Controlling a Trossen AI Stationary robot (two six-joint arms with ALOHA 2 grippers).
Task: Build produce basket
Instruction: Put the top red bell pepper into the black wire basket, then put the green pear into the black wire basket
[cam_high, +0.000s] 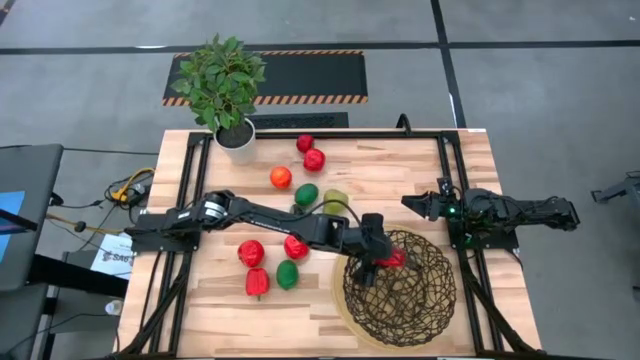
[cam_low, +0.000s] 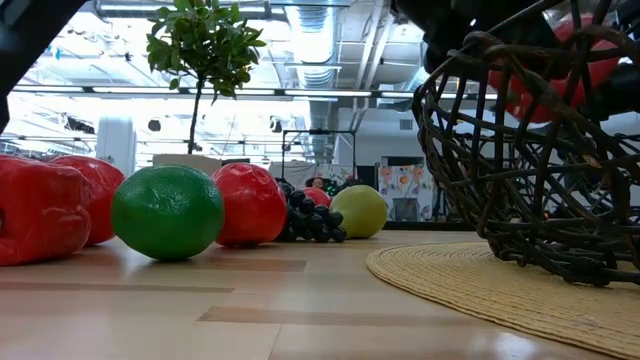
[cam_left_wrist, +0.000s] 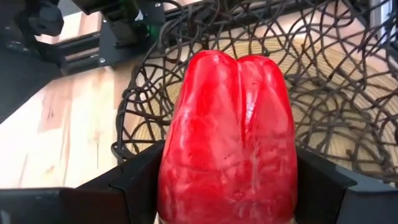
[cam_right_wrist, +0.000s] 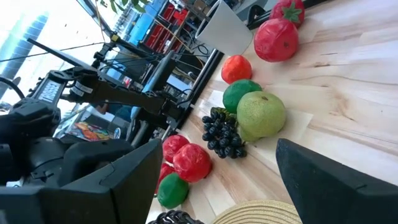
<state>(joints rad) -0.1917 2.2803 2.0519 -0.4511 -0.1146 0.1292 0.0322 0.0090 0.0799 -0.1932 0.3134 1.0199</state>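
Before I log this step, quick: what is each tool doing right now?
Left tool: closed on a red pepper, over the basket.
Right tool: open, holding nothing, parked at the table's right edge.

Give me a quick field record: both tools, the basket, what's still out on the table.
left tool: shut on a red pepper, above the basket's far-left part
right tool: open, holding nothing, parked at the table's right edge
basket: on its tan mat, no produce seen resting inside
loose produce: limes, pear, grapes, orange, red pieces left of the basket
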